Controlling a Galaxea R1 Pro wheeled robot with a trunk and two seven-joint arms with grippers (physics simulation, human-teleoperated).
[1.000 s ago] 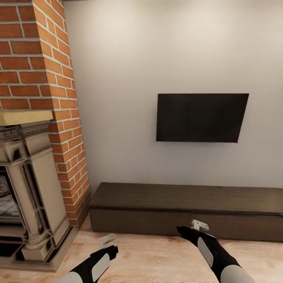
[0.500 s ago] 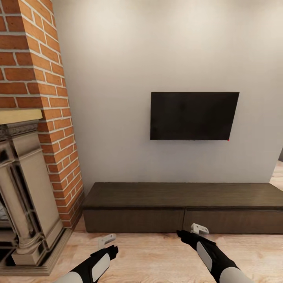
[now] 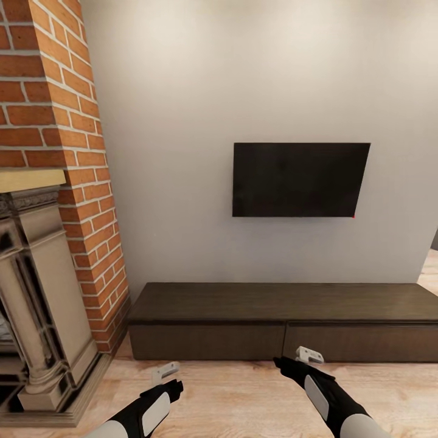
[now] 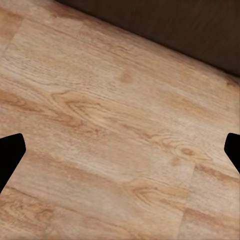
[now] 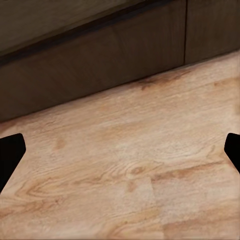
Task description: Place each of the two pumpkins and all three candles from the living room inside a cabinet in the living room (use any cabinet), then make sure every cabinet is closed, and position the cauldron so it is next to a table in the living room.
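Straight ahead at 12 o'clock, against the wall, cabinet (image 3: 283, 322) sits with both fronts shut. Left gripper (image 3: 165, 371) and right gripper (image 3: 308, 354) hover low over floor (image 3: 243, 395), fingers spread and empty, apparently poised to open a front. TV (image 3: 301, 179) hangs above.

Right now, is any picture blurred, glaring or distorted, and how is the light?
Head view: even soft light, no glare on the black wall screen; the red brick chimney leans from wide-angle distortion. Left wrist view: pale wood-plank floor slightly soft, black fingers cut by the edges. Right wrist view: the low dark-brown wooden cabinet is dim, its grain smeared.
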